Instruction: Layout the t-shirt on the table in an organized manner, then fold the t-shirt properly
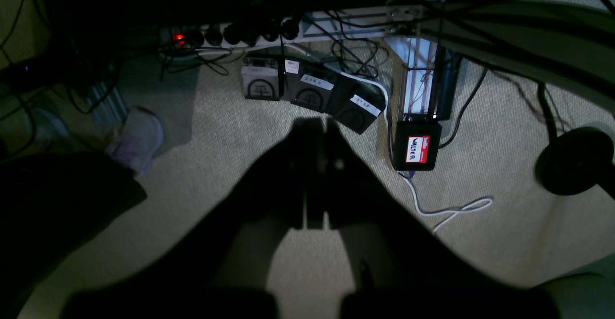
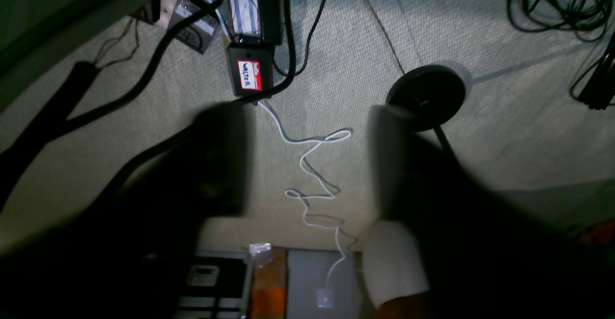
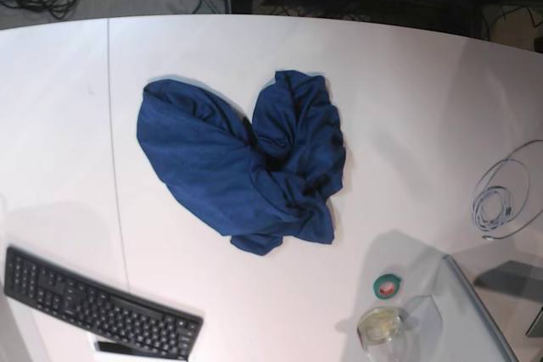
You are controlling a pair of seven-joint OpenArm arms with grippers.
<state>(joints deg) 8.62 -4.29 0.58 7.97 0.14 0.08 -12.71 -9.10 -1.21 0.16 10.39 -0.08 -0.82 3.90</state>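
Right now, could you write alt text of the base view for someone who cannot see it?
A large dark navy-blue fabric t-shirt lies crumpled in a heap in the middle of a wide white table. A black keyboard sits at the near left corner; a green tape roll, a clear glass and a coiled grey cable lie at right.

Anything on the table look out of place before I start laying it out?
The t-shirt lies bunched in a crumpled heap mid-table, not spread. A keyboard, tape roll and coiled cable sit nearby, none touching it.
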